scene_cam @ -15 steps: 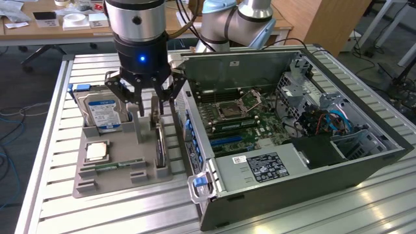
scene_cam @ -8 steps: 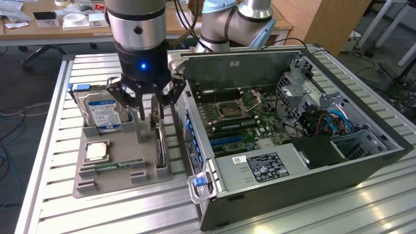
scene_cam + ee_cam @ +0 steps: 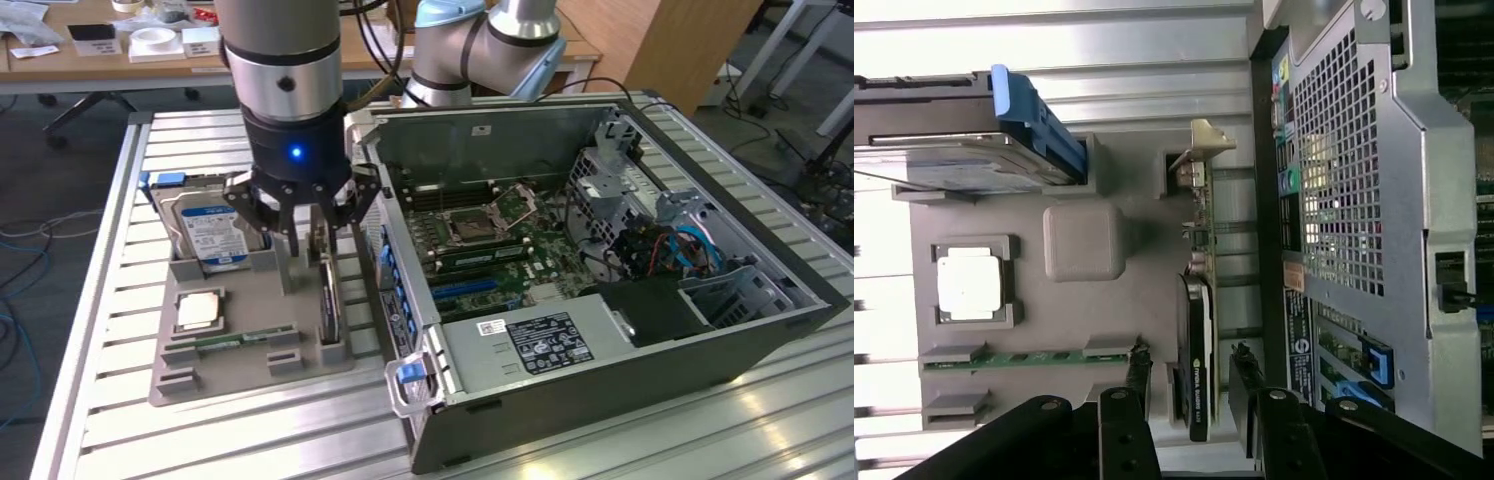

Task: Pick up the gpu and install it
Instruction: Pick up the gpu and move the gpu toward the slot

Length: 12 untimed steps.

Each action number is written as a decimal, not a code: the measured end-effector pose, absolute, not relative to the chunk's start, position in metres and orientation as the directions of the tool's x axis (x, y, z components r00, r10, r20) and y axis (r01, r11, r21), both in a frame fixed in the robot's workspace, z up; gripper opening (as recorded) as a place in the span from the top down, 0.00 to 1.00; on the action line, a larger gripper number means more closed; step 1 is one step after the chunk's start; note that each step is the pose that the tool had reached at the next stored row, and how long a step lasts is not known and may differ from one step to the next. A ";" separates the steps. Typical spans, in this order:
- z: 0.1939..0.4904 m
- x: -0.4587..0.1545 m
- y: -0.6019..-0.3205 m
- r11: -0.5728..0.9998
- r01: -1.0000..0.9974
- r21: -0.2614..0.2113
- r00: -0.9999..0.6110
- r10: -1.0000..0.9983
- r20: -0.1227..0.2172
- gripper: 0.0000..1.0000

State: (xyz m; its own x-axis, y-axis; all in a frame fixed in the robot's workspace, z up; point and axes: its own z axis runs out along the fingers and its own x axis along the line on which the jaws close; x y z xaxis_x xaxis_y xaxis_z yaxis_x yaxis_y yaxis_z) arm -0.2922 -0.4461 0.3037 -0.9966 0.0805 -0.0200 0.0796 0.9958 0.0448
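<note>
Your pincer [image 3: 318, 235] stands open, one finger on each side of the gpu [image 3: 330, 315]. In the wrist view, the pincer [image 3: 1191, 355] straddles the card's black cooler end and a gap shows between each finger [image 3: 1140, 368] and the gpu [image 3: 1197, 300]. No grip is made, as far as you can judge.

Gpu position: on edge in its slot of the grey holder tray [image 3: 254, 375], along the tray edge nearest the computer case [image 3: 641, 330]. The silver bracket is at the end away from the pincer. The card looks seated in the tray, not lifted.

Other items on the tray:
- hard drive [image 3: 211, 232], upright at the far end
- processor chip [image 3: 198, 310], in its pocket
- RAM stick [image 3: 240, 340], lying in its groove, well apart from the fingers

Tray and case sit side by side on the slatted metal surface [image 3: 134, 430]. The case lies with its side off and the motherboard [image 3: 494, 240] exposed. The blue expansion slots [image 3: 467, 290] appear empty, though at this angle you cannot be sure of that.

Progress:
- Approach to the card: done.
- Pick-up: not yet done. Jaws are around the card but not closed on it.
- Install into the case: not yet done.

By this reckoning you are early in the task, at the point of grasping.
</note>
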 end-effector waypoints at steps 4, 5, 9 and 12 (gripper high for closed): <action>0.296 -0.292 -0.446 0.996 0.080 0.045 -0.997 0.081 -0.020 0.55; 0.295 -0.292 -0.446 0.996 0.080 0.045 -0.997 0.081 -0.020 0.55; 0.293 -0.292 -0.446 0.996 0.080 0.045 -0.997 0.081 -0.020 0.55; 0.293 -0.292 -0.446 0.996 0.079 0.045 -0.997 0.080 -0.020 0.55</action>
